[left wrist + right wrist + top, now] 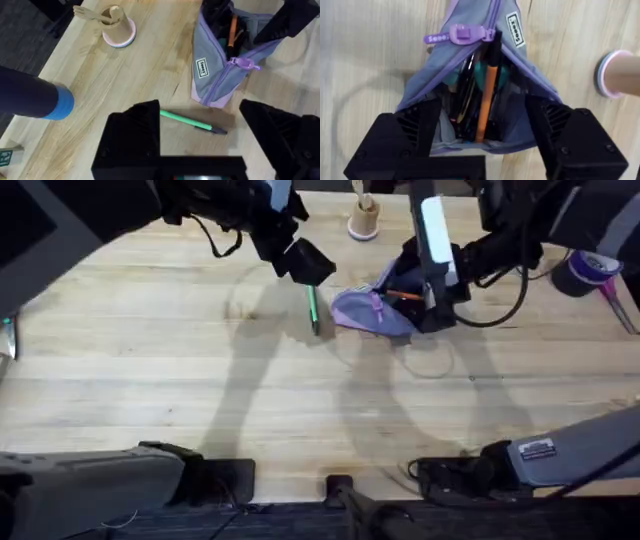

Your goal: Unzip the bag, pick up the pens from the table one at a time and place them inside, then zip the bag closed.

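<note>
The lilac bag lies on the table right of centre, its zipper undone and its mouth gaping. An orange pen stands inside it among dark items, below the purple zipper pull. My right gripper is open, with one finger on each side of the bag's mouth. A green pen lies flat on the wood just left of the bag. My left gripper hovers open right above that green pen, not touching it.
A tan wooden cup on a pink base stands behind the bag. A dark purple tape roll and a pink-handled tool sit at the far right. The near half of the tabletop offers free room.
</note>
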